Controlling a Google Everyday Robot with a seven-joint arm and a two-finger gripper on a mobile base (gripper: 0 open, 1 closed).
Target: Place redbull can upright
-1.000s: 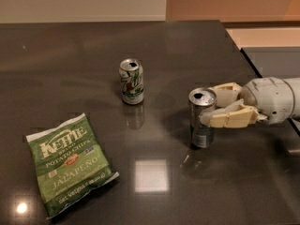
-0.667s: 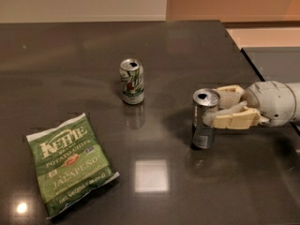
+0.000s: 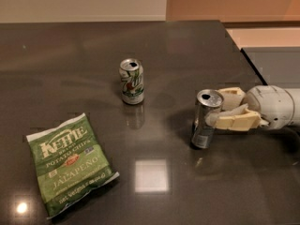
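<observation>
The redbull can [image 3: 204, 125], slim and silver with a silver top, leans slightly to the right on the dark table [image 3: 154, 69] at the right, its base on the surface. My gripper [image 3: 217, 108] reaches in from the right edge. Its cream fingers [image 3: 234, 121] sit on either side of the can's upper part, one behind and one in front, opening around it.
A wider white and green soda can [image 3: 131, 81] stands upright near the table's middle. A green Kettle jalapeño chip bag [image 3: 70, 162] lies flat at the front left. The table's right edge [image 3: 255, 67] runs just behind my arm.
The gripper and the can have shifted slightly to the right together. The can now leans slightly to the right between the fingers. The soda can and chip bag have not moved.
</observation>
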